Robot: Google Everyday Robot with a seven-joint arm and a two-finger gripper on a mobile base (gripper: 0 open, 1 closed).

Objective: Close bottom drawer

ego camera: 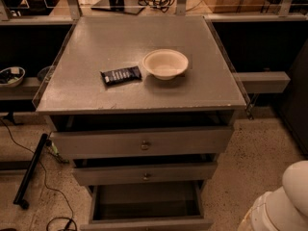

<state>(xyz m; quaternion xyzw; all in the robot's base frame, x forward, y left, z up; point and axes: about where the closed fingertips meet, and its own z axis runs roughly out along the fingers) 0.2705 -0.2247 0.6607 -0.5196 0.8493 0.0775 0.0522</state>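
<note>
One unit, the bottom drawer [146, 203], projects farthest below the worktop [96, 47], its dark interior exposed. My tool [280, 203] sits low to its right, apart from it; whether it is apart or together, I cannot tell.

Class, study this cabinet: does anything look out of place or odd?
Yes. The bottom drawer stands pulled far out, its dark interior exposed, while the top drawer and middle drawer stick out only slightly. The bowl and bar on top look tidy. The gripper is out of view; only a white robot part shows at lower right.
</note>
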